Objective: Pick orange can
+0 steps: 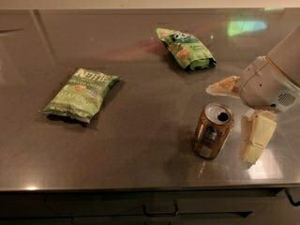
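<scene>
The orange can (213, 131) stands upright on the steel table (140, 139), right of centre near the front edge. It is coppery brown with a silver top, an open tab hole and a pale label patch. My gripper (236, 121) is at the right, close beside the can and open. One pale finger (224, 86) reaches just behind the can. The other finger (255, 138) hangs to the can's right. The can sits at the mouth of the gap, not touched as far as I can see.
A green Kettle chip bag (80, 94) lies at the left. A second green chip bag (185, 48) lies at the back centre. The table's front edge (140, 189) runs just below the can, with dark drawers beneath.
</scene>
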